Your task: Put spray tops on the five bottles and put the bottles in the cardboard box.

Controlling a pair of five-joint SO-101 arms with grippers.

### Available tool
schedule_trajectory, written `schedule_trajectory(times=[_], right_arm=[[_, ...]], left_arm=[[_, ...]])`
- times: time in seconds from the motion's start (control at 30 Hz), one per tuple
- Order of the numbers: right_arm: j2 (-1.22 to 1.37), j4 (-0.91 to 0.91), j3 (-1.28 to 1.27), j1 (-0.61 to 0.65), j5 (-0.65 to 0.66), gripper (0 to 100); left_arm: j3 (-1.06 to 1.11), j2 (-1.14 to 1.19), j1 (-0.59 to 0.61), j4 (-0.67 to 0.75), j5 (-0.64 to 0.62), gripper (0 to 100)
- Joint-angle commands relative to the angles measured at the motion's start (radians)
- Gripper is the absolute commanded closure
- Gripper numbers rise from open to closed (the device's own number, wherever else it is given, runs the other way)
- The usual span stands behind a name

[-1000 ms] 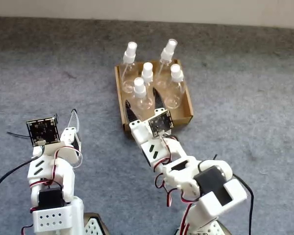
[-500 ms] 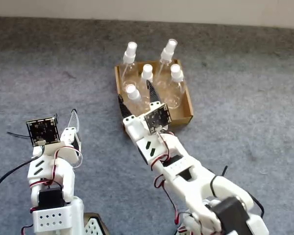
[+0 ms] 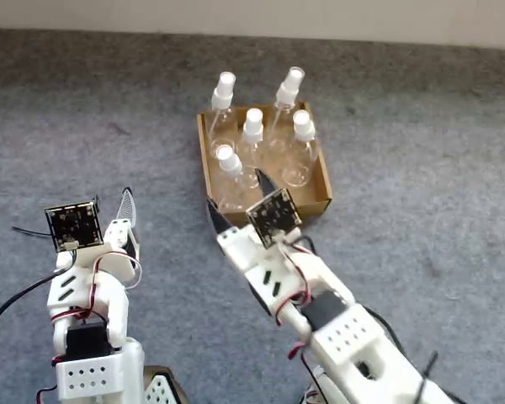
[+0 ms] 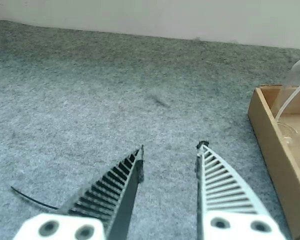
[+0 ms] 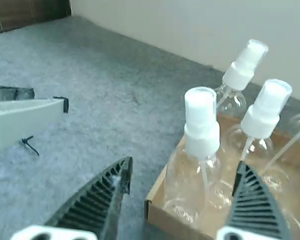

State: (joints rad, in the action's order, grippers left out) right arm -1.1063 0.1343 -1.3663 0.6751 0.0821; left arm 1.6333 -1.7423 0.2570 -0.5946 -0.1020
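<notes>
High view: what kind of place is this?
Probably a robot practice table in a plain room: a grey carpet-like mat, two white plastic robot arms, and a brown cardboard box of clear plastic spray bottles.

5 clear bottles (image 3: 252,143), white spray tops (image 3: 253,120), standing in cardboard box (image 3: 204,156)

Five spray-topped bottles (image 3: 252,128) standing in cardboard box (image 3: 313,204); right jaws spread nearby.
</notes>
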Motion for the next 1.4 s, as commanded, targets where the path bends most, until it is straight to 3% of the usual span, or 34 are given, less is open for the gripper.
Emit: schedule_trajectory(times=[0.0, 0.13, 0.3, 0.43, 0.53, 0.7, 0.87, 1.03, 1.37], right_arm=[[-0.245, 0.237, -0.019, -0.038, 0.014, 84.8], [-0.470, 0.392, -0.107, -0.077, 0.015, 99.0], [-0.748, 0.593, -0.248, -0.226, 0.015, 99.3], [-0.704, 0.627, -0.329, -0.381, 0.017, 99.3], [-0.727, 0.630, -0.394, -0.437, 0.017, 99.3], [-0.733, 0.642, -0.458, -0.529, 0.017, 99.3], [-0.728, 0.677, -0.458, -0.645, 0.017, 99.3], [-0.728, 0.834, -0.458, -0.687, 0.017, 99.3], [-0.731, 1.115, -0.458, -0.734, 0.015, 99.3]], left_arm=[[-0.002, -0.010, -0.012, 0.031, 0.003, 84], [-0.002, -0.010, -0.012, 0.031, 0.003, 84], [0.025, -0.010, -0.012, 0.028, 0.003, 84], [0.067, -0.001, -0.013, 0.006, 0.026, 84], [0.065, -0.010, -0.010, -0.089, 0.135, 84], [0.065, -0.001, -0.010, -0.322, 0.307, 84], [0.065, -0.001, -0.010, -0.537, 0.347, 84], [0.065, -0.001, -0.001, -0.569, 0.322, 100], [0.065, -0.001, 0.222, -0.575, 0.321, 99]])
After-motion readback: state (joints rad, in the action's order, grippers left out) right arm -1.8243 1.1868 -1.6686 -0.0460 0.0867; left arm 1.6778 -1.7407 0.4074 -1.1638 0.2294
